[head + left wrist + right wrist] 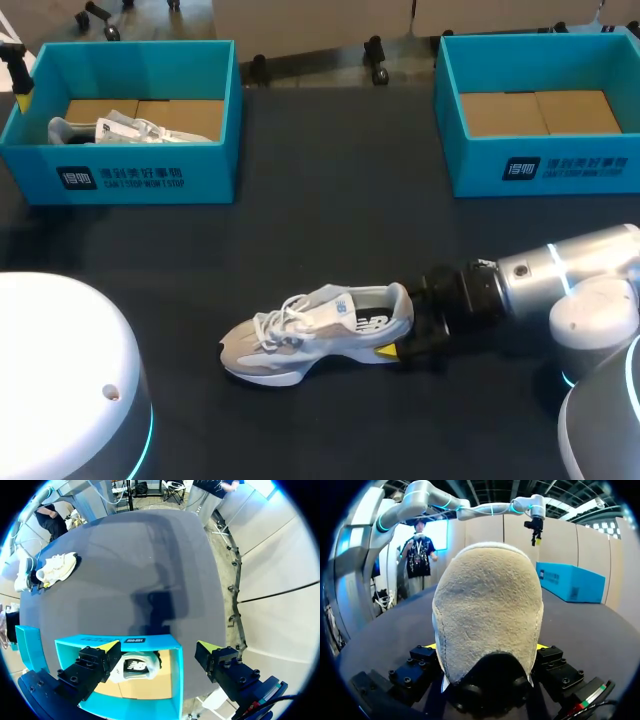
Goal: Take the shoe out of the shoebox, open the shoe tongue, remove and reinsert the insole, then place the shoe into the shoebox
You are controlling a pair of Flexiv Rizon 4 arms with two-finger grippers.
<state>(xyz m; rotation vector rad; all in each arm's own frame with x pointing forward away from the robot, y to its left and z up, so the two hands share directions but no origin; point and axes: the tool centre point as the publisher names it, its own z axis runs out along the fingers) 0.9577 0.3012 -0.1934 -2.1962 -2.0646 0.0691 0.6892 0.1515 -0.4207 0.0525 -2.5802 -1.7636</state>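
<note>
My right gripper (400, 347) pinches the heel of the sneaker (320, 330), which lies on the table (330, 220), probably to steady it while the tongue is opened. My left gripper (157, 647), fingers spread and empty, hangs above the left shoebox (150, 641).

At lower centre, the left gripper (159, 647), fingers (95, 665) spread wide, hangs over a turquoise cardboard shoebox (176, 680) holding a white sneaker (137, 666). At upper left, a cream sneaker (57, 567) lies on the dark table (150, 555).
</note>
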